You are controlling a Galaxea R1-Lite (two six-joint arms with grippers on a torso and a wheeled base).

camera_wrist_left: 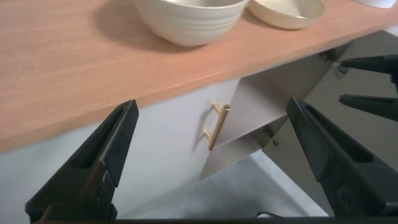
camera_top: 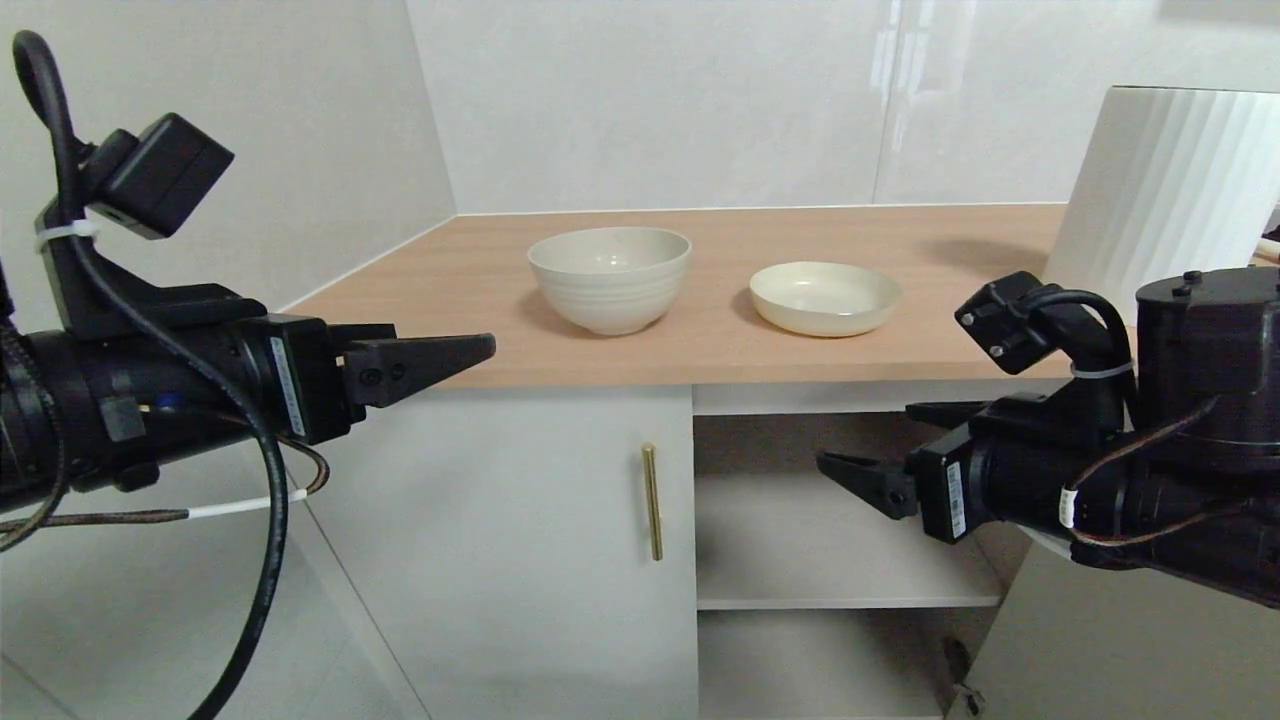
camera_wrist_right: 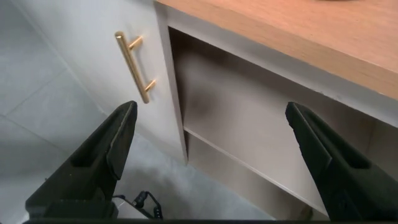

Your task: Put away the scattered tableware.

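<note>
Wood-grain countertop [camera_top: 480,270] runs along a pale wall, above a white cabinet [camera_top: 500,560]. Two pieces of tableware stand on it, apart from each other: a deep ribbed bowl [camera_top: 610,278] toward the robot's left and a shallow dish [camera_top: 826,297] toward its right, both upright. Below, the cabinet's left door is closed, its brass handle [camera_top: 652,502] vertical. The compartment on the right stands open, with a shelf [camera_top: 840,545] inside. Left gripper [camera_wrist_left: 211,106] hangs in front of the counter edge, below and short of the bowl, jaws spread wide with nothing between them. Right gripper [camera_wrist_right: 210,109] sits lower, level with the open compartment, jaws likewise spread and unloaded. Assessment: neither item has been collected, so the task stands at its first step, the approach. The next move calls for one arm to rise above counter height and advance to a piece; the left is nearer the bowl, the right nearer the dish. A pinch over the rim looks necessary, as both pieces appear too broad to span. Destination is presumably the shelf, and clearance under the countertop will need care with the bowl.
</note>
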